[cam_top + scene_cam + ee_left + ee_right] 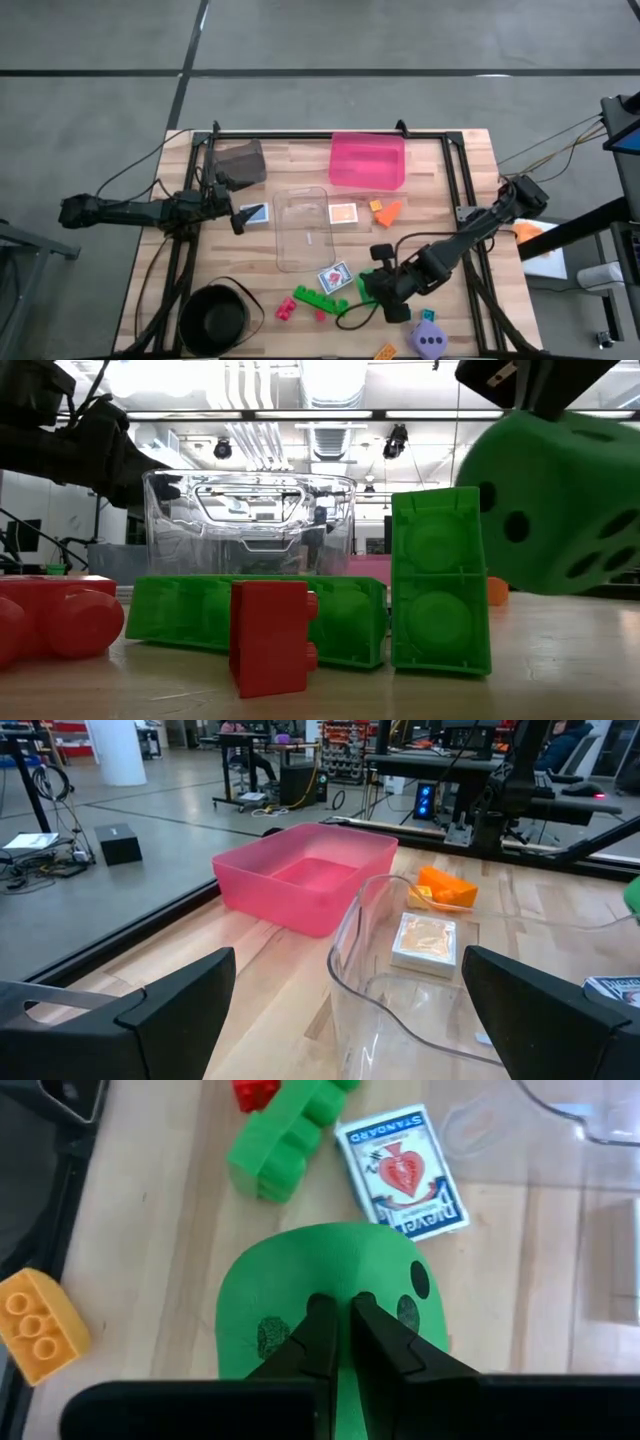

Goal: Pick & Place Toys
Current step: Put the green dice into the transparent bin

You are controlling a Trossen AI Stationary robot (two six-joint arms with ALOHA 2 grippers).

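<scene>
My right gripper (pixel 380 287) is shut on a green dotted die (pixel 300 1280) near the table's front right; the die fills the right of the low view (pixel 560 500), with the gripper (pixel 530 380) above it. A card deck (pixel 400 1170), a green brick (pixel 320 300), a pink-red brick (pixel 287 308), an orange brick (pixel 35 1325) and a purple die (pixel 430 342) lie on the table around it. My left gripper (pixel 360 1020) is open and empty, beside the clear bin's left wall (pixel 280 225), near a small card box (pixel 255 213). My right gripper pinches the green die's upper face (pixel 340 1285) between its two fingers (pixel 320 1335), which stand almost together. The fingers come from above, pointing down. In the low view the die's underside seems just clear of the table.
A clear bin (pixel 302 250) with a picture card (pixel 343 213) just right of it stands mid-table, a pink bin (pixel 367 160) and a grey bin (pixel 240 163) behind it. Orange pieces (pixel 385 210) lie right of the clear bin. A black round bowl (pixel 213 318) stands at the front left.
</scene>
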